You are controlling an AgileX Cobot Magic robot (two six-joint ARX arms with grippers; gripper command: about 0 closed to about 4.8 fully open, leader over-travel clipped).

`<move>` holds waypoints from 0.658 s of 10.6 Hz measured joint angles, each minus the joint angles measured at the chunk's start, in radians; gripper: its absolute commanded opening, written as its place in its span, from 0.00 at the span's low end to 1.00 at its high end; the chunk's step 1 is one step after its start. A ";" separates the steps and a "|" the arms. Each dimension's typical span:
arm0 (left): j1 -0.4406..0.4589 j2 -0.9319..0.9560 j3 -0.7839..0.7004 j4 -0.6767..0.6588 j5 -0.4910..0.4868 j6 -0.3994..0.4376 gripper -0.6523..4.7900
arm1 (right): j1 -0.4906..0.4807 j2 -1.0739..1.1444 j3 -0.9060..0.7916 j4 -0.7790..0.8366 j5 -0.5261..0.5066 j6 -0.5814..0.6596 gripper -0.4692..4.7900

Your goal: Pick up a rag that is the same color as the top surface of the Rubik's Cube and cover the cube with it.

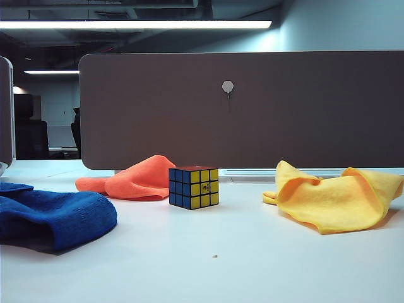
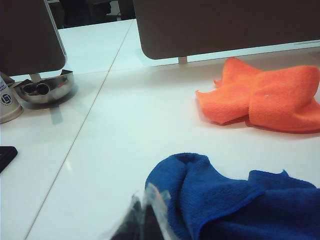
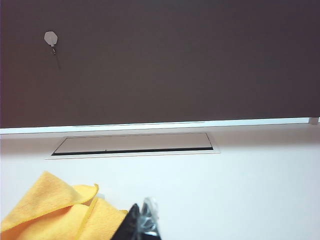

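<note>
Orange cloth, the rag (image 1: pixel 136 179), lies crumpled on the white table (image 1: pixel 208 252), touching or just beside the Rubik's Cube (image 1: pixel 194 187), whose top face is orange-red.

Neither arm shows in the exterior view. The left gripper (image 2: pixel 145 222) appears only as blurred fingertips at the edge of its wrist view, pressed together and holding nothing; a thick blue towel (image 2: pixel 235 200) lies directly ahead of it, and the rag lies well beyond that. The right gripper (image 3: pixel 142 222) shows the same kind of sliver, with a yellow cloth (image 3: pixel 55 210) just beside it; its fingers are pressed together.

Risks, as judgement: the towel sits between the left gripper and the rag, so a low reach could snag or drag it. Pinching the rag near the cube could nudge the cube or tip it off its orange face.

Only the exterior view shows the cube. Only the left wrist view shows a metal dish (image 2: pixel 47 89).
</note>
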 measured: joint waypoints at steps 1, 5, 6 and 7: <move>0.000 0.000 0.000 0.000 0.000 0.000 0.11 | 0.000 0.000 0.000 0.000 0.000 0.000 0.09; 0.000 0.000 0.000 0.000 0.000 0.000 0.11 | 0.000 0.000 0.000 0.000 0.000 0.000 0.09; 0.000 0.000 0.000 0.000 0.000 -0.001 0.11 | 0.000 0.000 0.000 -0.002 0.000 0.000 0.09; 0.000 0.000 0.000 0.000 0.006 -0.028 0.11 | 0.000 0.000 0.000 -0.003 0.000 0.000 0.09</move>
